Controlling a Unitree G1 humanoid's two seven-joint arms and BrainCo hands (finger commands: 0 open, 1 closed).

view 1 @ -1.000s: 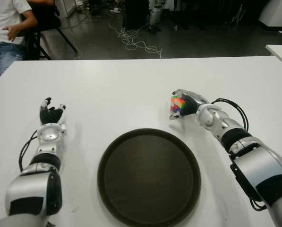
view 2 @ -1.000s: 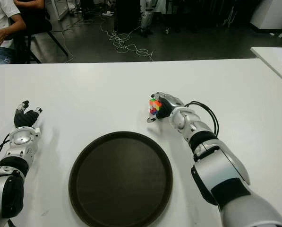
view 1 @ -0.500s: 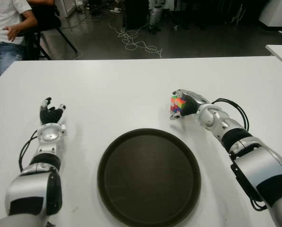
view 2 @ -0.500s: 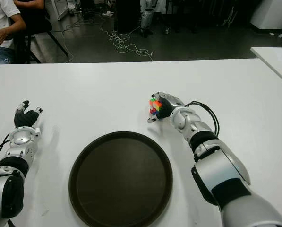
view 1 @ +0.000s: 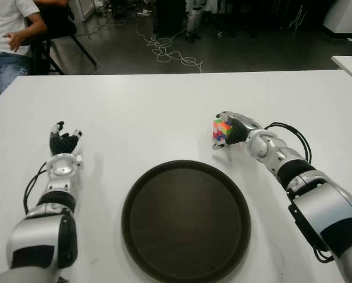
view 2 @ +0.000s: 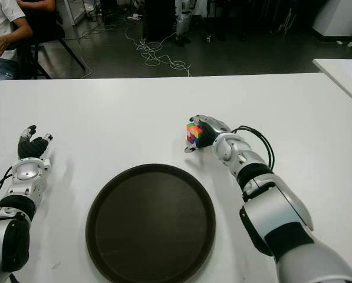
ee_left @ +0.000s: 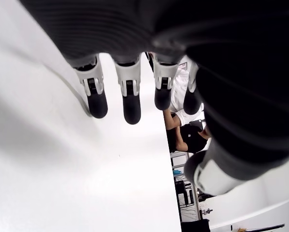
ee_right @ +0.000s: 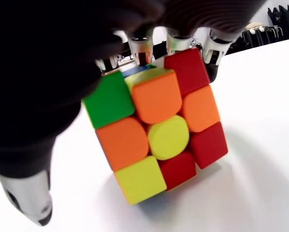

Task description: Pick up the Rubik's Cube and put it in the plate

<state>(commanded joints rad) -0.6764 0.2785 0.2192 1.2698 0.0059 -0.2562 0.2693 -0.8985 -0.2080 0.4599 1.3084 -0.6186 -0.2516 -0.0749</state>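
Observation:
A multicoloured Rubik's Cube stands tilted on the white table, just beyond the right part of the plate's far rim. My right hand is shut on it. In the right wrist view the fingers curl over the cube and the thumb presses its other side. The plate is a dark round tray at the table's front middle, with nothing in it. My left hand shows far left of the plate, with its fingers stretched out and nothing in them.
A seated person is at the back left, beyond the table's edge. Cables lie on the dark floor behind. A corner of a second white table shows at the right.

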